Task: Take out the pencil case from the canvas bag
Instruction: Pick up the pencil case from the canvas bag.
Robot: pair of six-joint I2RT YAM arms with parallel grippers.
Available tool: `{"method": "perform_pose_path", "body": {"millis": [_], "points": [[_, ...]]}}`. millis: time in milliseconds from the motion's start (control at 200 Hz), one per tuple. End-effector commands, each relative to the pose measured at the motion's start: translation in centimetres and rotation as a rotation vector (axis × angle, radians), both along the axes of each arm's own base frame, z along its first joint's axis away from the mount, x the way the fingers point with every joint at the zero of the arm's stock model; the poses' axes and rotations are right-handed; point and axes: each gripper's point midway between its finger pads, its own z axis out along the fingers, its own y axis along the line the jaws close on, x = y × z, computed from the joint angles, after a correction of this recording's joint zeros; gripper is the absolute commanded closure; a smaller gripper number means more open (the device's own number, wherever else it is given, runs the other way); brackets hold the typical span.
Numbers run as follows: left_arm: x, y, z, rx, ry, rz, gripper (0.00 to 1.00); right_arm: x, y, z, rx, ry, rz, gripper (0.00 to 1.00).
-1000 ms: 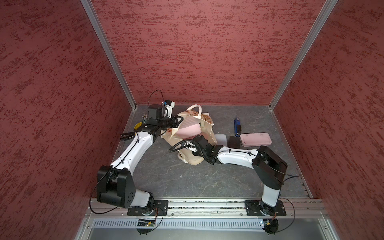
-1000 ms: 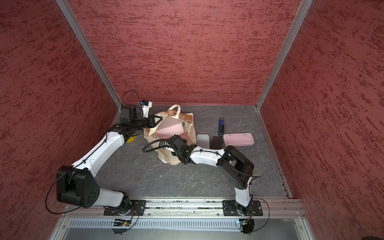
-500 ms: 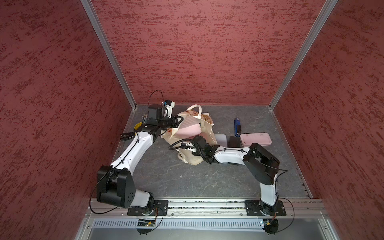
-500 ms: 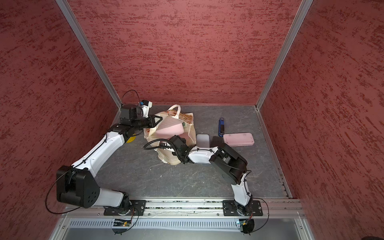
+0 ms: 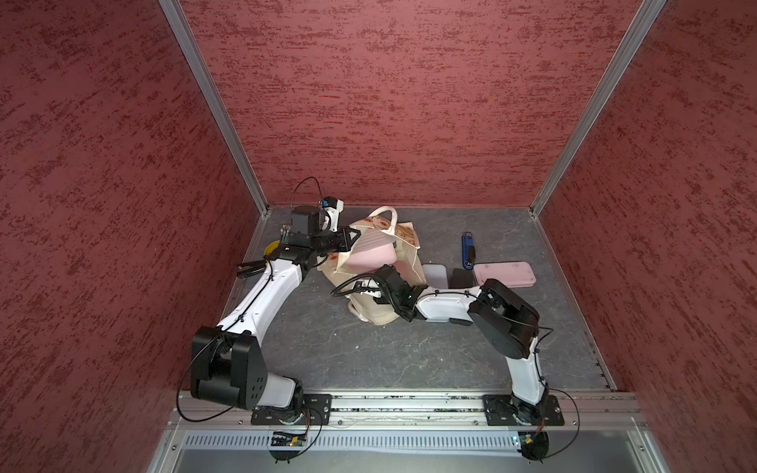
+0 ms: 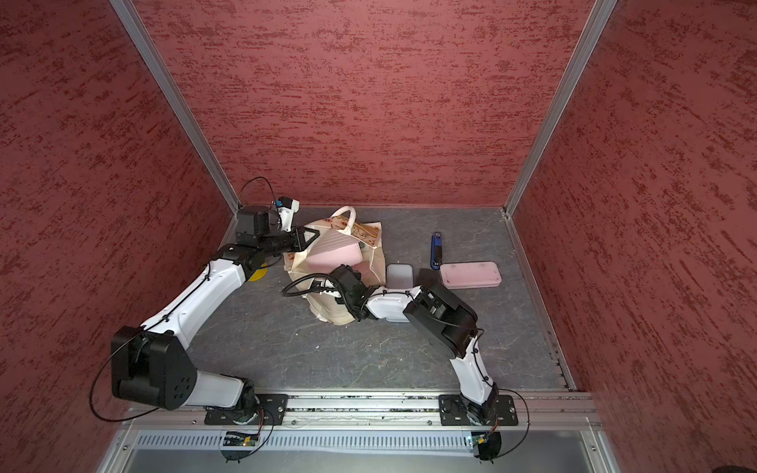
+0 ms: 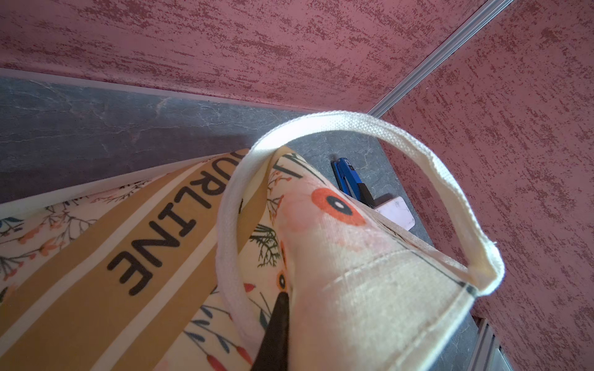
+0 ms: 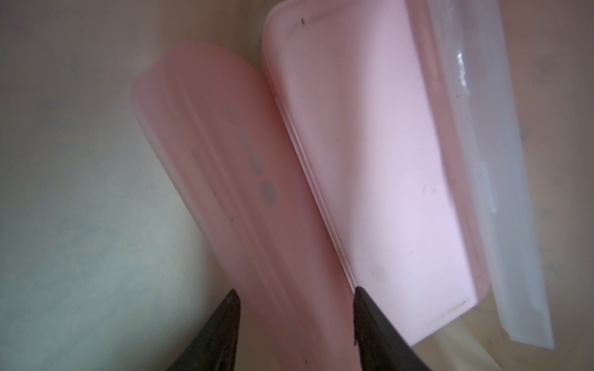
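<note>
The cream canvas bag (image 5: 409, 262) (image 6: 375, 266) stands at the back middle of the table, and a pink case (image 5: 368, 258) shows in its mouth. My left gripper (image 5: 354, 237) is shut on the bag's rim, with one dark finger (image 7: 278, 324) against the floral cloth beside the white handle (image 7: 418, 154). My right wrist (image 5: 399, 290) reaches into the bag, where its fingertips are hidden in both top views. Inside, my right gripper (image 8: 293, 290) is open astride a narrow pink pencil case (image 8: 225, 167). A wider pink case (image 8: 379, 167) lies right beside it.
On the table to the right of the bag lie a pink case (image 5: 504, 273), a blue stapler-like thing (image 5: 468, 250), a small pale tin (image 5: 435, 275) and a dark flat item (image 5: 463, 278). A yellow object (image 5: 272, 247) sits under my left forearm. A translucent sleeve (image 8: 482, 144) is in the bag.
My right arm's elbow has swung in toward the bag and its wrist has pushed deeper into the bag's mouth. The left arm and the bag have stayed put.
</note>
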Motion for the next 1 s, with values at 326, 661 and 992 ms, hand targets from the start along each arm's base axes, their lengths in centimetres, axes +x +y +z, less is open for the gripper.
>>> {"method": "perform_pose_path", "body": {"millis": [326,661,992], "points": [[-0.1,0.2,0.4,-0.022,0.000,-0.005,1.00,2.2,0.1,-1.1,-0.023,-0.053,0.027,0.46],[0.2,0.5,0.1,-0.028,0.011,0.002,1.00,2.1,0.4,-1.4,-0.012,-0.029,0.044,0.69],[0.6,1.1,-0.3,-0.036,0.029,0.020,1.00,1.9,-0.2,1.2,0.003,-0.077,0.032,0.74]]}}
